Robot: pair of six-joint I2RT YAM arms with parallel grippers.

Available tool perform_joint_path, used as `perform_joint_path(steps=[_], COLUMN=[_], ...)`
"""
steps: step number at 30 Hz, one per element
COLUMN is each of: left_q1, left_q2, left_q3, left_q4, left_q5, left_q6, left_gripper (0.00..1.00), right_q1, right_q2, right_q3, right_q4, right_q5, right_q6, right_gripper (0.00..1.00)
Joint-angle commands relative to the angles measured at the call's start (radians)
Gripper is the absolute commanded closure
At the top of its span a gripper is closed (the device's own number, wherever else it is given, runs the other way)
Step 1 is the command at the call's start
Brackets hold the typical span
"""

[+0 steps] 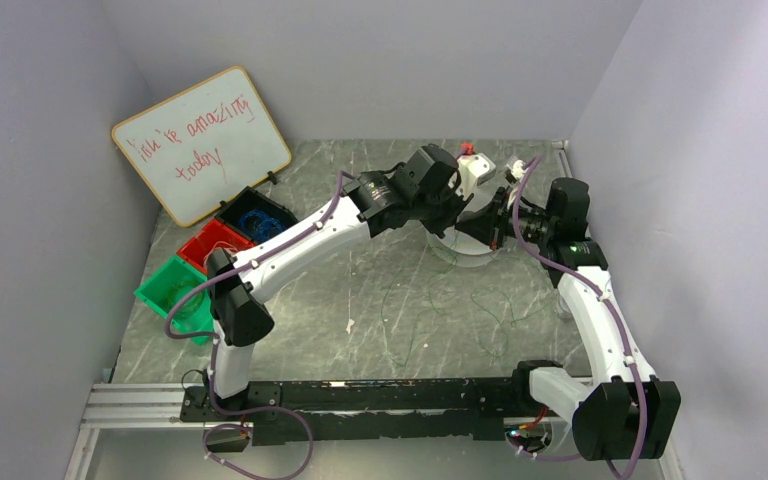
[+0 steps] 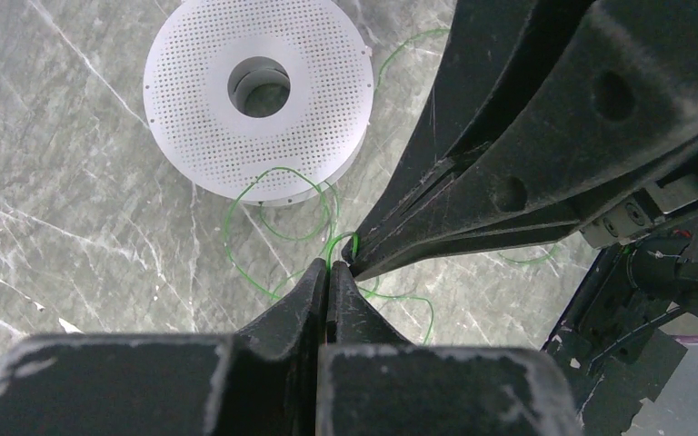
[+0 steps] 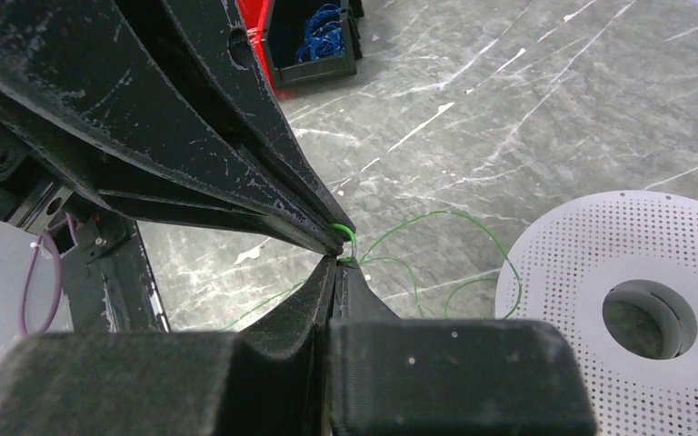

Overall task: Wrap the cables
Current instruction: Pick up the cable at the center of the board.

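Meeting tip to tip, left pincer (image 2: 327, 269) and right pincer (image 3: 336, 264) clamp the green cable (image 2: 353, 242), barely visible there.

A grey marbled tabletop (image 1: 400, 330) carries a white perforated round spool with a hollow hub (image 2: 200, 118) toward the back, lying flat. At the back left a wood-framed whiteboard with red handwriting (image 1: 200, 140) leans tilted against the wall. Just before it three small plastic bins stand in a diagonal row: a black bin (image 1: 282, 214) holding blue wire coils (image 1: 256, 220), a red bin (image 1: 200, 246) and a green bin (image 1: 158, 288). A ribbed aluminium rail (image 1: 130, 405) runs along the near edge.
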Motion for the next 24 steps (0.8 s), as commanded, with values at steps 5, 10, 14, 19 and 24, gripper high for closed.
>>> perform_joint_path(steps=[5,10,14,19,24], left_q1=[-0.003,0.022,0.066,0.134,0.141], left_q2=[-0.051,-0.087,-0.105,-0.119,-0.09], left_q3=[-0.011,-0.021,0.007,0.03,-0.167], left_q4=[0.017,0.021,0.017,0.056,0.268], left_q5=[0.011,0.02,0.052,0.033,-0.115], left_q6=[0.007,0.008,-0.007,0.05,0.28], left_gripper=[0.94,0.74,0.45,0.1,0.06], right_q1=[-0.032,-0.077,-0.11,-0.212,-0.319], right_q2=[-0.038,-0.057,-0.065,-0.097,-0.147], right_q3=[0.02,0.021,0.029,0.036,0.051], right_q4=[0.059,0.065,0.05,0.041,0.027], right_q5=[-0.01,-0.017,-0.019,-0.044,-0.067], right_q6=[0.007,0.021,0.019,0.035,0.045], right_gripper=[1.0,1.0,1.0,1.0,1.0])
